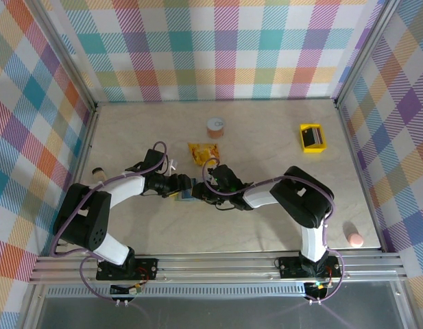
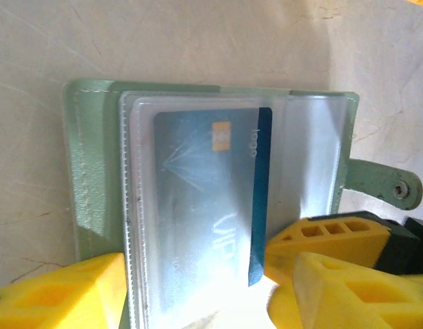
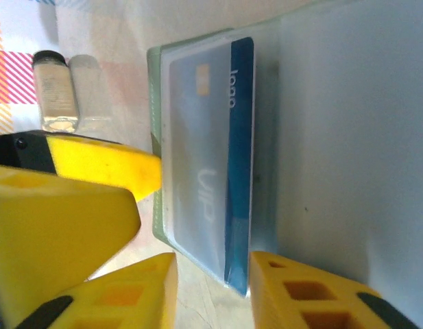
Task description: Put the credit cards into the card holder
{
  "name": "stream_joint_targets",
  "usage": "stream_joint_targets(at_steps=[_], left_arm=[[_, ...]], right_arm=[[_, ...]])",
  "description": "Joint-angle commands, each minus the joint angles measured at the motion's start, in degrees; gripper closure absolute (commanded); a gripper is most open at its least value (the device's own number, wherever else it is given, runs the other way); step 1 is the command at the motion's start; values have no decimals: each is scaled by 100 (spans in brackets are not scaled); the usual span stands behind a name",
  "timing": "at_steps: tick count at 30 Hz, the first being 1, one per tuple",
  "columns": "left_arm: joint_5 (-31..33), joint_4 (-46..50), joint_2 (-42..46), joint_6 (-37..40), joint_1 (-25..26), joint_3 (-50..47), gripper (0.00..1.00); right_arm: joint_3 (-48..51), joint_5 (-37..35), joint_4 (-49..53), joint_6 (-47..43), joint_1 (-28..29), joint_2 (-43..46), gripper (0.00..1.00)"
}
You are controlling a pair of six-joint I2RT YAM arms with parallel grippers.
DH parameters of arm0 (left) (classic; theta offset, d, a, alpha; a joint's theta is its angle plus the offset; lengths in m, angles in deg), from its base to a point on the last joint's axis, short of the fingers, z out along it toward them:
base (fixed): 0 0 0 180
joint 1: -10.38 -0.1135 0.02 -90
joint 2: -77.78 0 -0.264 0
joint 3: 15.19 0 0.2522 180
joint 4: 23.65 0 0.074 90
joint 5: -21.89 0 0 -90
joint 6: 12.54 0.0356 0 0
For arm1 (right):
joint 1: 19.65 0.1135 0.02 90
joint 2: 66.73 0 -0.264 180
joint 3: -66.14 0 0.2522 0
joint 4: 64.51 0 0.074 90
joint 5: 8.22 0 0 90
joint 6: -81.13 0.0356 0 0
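Observation:
The sage green card holder (image 2: 94, 171) lies open on the table, its clear sleeves facing up. A blue credit card (image 2: 211, 199) sits mostly inside one sleeve, with a dark blue strip of its edge (image 3: 240, 137) sticking out. My left gripper (image 2: 208, 274) is open, a yellow finger on each side of the sleeve stack. My right gripper (image 3: 211, 269) is open too, and the card's near corner lies between its fingertips, close to the right one. In the top view both grippers (image 1: 177, 186) (image 1: 203, 192) meet over the card holder (image 1: 186, 199).
An orange-yellow snack packet (image 1: 202, 152) lies just behind the grippers, and an orange round cup (image 1: 215, 127) stands further back. A yellow square tray (image 1: 312, 137) is at the back right. A small bottle (image 1: 98, 173) lies by the left wall and a pink object (image 1: 355, 239) at the right front.

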Motion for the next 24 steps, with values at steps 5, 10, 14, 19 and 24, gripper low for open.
stream_joint_targets(at_steps=[5, 10, 14, 19, 24], left_arm=[[234, 48, 221, -144, 44, -43, 38], [660, 250, 464, -323, 27, -139, 41], [882, 205, 721, -537, -93, -415, 52], [526, -35, 623, -571, -167, -606, 62], [431, -242, 548, -594, -175, -725, 75]], right_arm=[[-31, -482, 2181, -566, 69, 1290, 61], [-713, -877, 3670, -918, 69, 1445, 63], [-1797, -959, 4845, -1346, 69, 910, 63], [-2740, -1074, 5468, -1498, 69, 198, 64], [-3323, -953, 5705, -1469, 69, -366, 64]])
